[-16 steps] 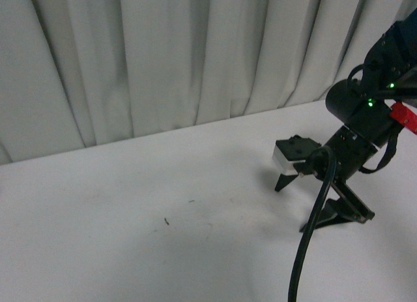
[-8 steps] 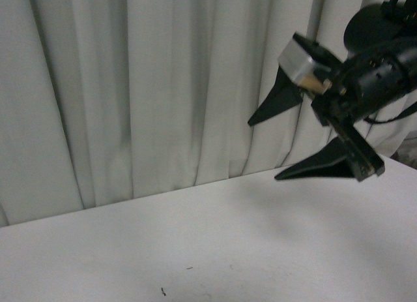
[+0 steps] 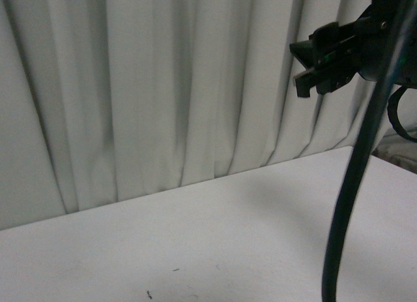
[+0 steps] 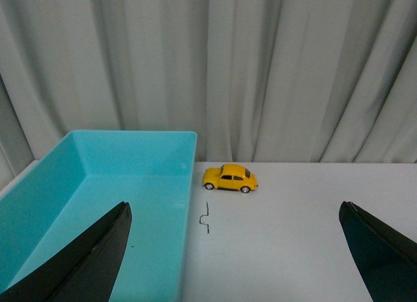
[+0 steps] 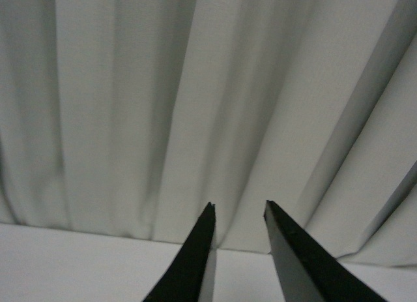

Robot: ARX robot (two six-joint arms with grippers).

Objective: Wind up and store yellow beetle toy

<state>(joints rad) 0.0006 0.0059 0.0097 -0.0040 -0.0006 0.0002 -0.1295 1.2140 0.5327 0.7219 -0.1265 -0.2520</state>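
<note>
White curtain (image 4: 260, 67) is hung behind a white table (image 4: 293, 237). Beetle (image 4: 230, 178) is parked near the table's back edge, just beside the bin (image 4: 130, 155) corner. Left gripper (image 4: 234, 211) is spread wide, empty; right gripper (image 5: 239, 204) is narrowly parted, empty. Beetle could likely be rolled away if nudged by one finger.

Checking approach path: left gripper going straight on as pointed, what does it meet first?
Probably the yellow beetle toy, centred ahead of the left gripper; height unclear, so maybe the curtain behind.
</note>
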